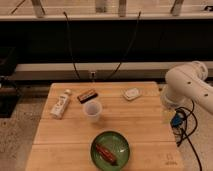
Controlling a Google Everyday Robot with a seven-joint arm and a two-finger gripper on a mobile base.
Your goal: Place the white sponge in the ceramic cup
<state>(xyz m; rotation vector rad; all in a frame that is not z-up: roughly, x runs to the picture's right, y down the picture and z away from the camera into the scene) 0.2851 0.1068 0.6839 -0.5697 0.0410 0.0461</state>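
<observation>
The white sponge (132, 93) lies on the wooden table (65, 135) at the back right. The pale ceramic cup (92, 110) stands upright near the table's middle, left of and nearer than the sponge. My white arm (189, 85) comes in from the right. My gripper (169, 116) is out of view.
A white bottle (61, 104) lies on its side at the left. A brown bar (86, 96) lies behind the cup. A green plate (110, 150) with brown food sits at the front. Black cables (187, 131) hang at the right.
</observation>
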